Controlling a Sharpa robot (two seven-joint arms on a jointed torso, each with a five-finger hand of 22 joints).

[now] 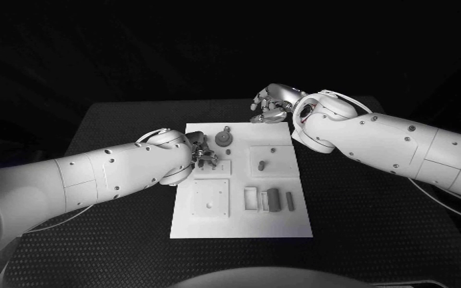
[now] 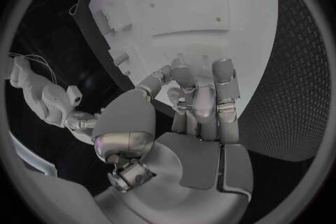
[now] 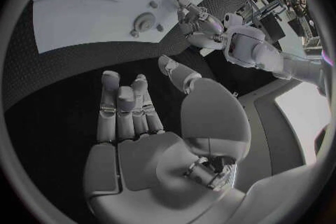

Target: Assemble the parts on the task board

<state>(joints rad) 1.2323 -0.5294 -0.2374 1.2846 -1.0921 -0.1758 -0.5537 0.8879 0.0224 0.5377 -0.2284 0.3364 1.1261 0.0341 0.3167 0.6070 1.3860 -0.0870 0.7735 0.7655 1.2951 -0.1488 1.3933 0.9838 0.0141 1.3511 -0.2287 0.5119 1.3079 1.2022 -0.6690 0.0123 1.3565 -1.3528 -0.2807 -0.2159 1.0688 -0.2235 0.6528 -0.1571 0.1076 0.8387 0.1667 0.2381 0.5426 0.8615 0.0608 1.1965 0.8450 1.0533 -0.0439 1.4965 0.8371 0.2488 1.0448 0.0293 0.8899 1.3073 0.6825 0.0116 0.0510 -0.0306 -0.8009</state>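
Observation:
The white task board (image 1: 240,221) lies in the middle of the black table. On it are a grey round part with a lever (image 1: 224,138), a grey peg (image 1: 262,165) on a square plate, and two grey blocks (image 1: 274,199) beside a small frame (image 1: 250,198). My left hand (image 1: 202,155) is over the board's left edge with its fingers (image 2: 203,98) curled toward the thumb; I cannot tell whether anything is between them. My right hand (image 1: 272,103) hovers over the table just beyond the board's far edge, palm (image 3: 140,157) empty, fingers apart.
A larger square plate (image 1: 211,198) with a small hole sits on the board's near left. The board (image 3: 105,5) and the round part (image 3: 145,23) also appear in the right wrist view. Black table (image 1: 365,201) surrounds the board.

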